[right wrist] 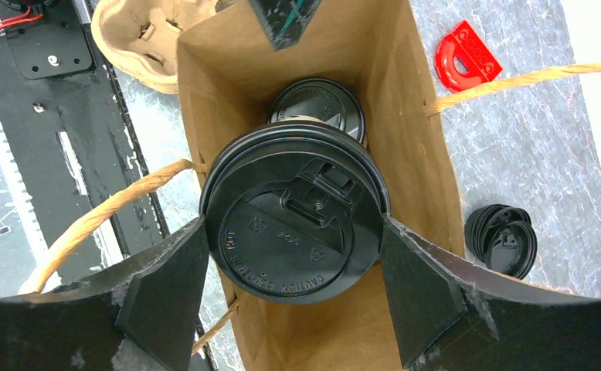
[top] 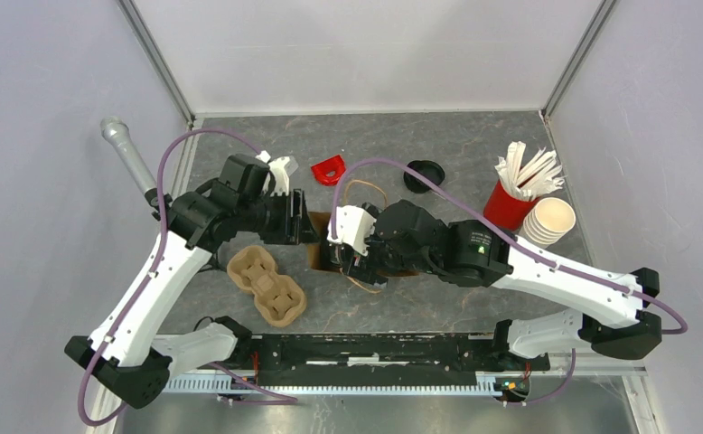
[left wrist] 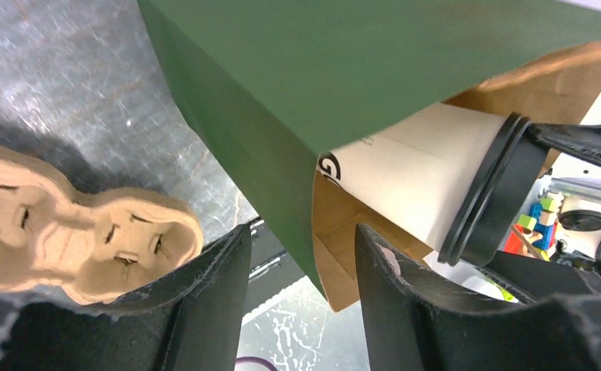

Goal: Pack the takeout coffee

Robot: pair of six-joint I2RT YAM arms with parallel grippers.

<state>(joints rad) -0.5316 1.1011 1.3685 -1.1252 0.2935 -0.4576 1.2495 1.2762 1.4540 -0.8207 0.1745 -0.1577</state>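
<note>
A takeout coffee cup with a black lid hangs in the mouth of a paper bag, brown inside and green outside. My right gripper is shut on the cup's lid, one finger pressing each side. A second lidded coffee stands deeper in the bag. The left wrist view shows the held cup's white side tilted over the bag's rim. My left gripper straddles the bag's near corner, jaws apart, touching neither face. Seen from above, both grippers meet at the bag.
A tan pulp cup carrier lies left of the bag. Loose black lids and a red plastic piece lie behind it. A red cup of white sticks and a stack of lidless cups stand at the right.
</note>
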